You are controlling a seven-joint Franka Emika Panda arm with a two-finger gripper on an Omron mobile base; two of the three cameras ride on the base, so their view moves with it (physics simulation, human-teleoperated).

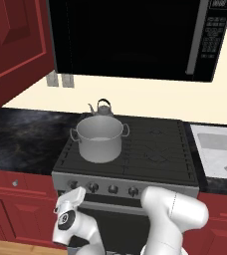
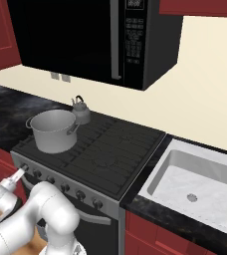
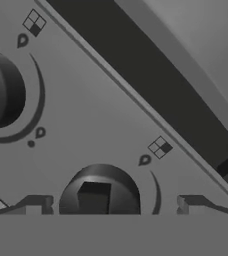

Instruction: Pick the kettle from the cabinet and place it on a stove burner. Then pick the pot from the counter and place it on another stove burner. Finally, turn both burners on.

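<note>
The wide silver pot (image 1: 99, 139) (image 2: 53, 130) stands on the front-left stove burner. Behind it, the small grey kettle (image 1: 102, 108) (image 2: 79, 110) sits on the rear-left burner. My gripper (image 1: 77, 193) (image 2: 19, 174) is low at the left end of the stove's silver knob row (image 1: 113, 189). In the hand view my gripper (image 3: 111, 206) is open, with a dark knob (image 3: 100, 192) between the fingertips (image 3: 36, 204) and a gap on each side. A second knob (image 3: 1, 90) lies to the upper left. The red cabinet door (image 1: 16, 40) hangs open at the upper left.
A black microwave (image 1: 135, 35) hangs low over the black cooktop (image 1: 158, 149). Dark counter (image 1: 21, 134) runs to the left, and a sink (image 2: 195, 179) lies to the right. Red drawers (image 1: 11, 184) sit below the counter.
</note>
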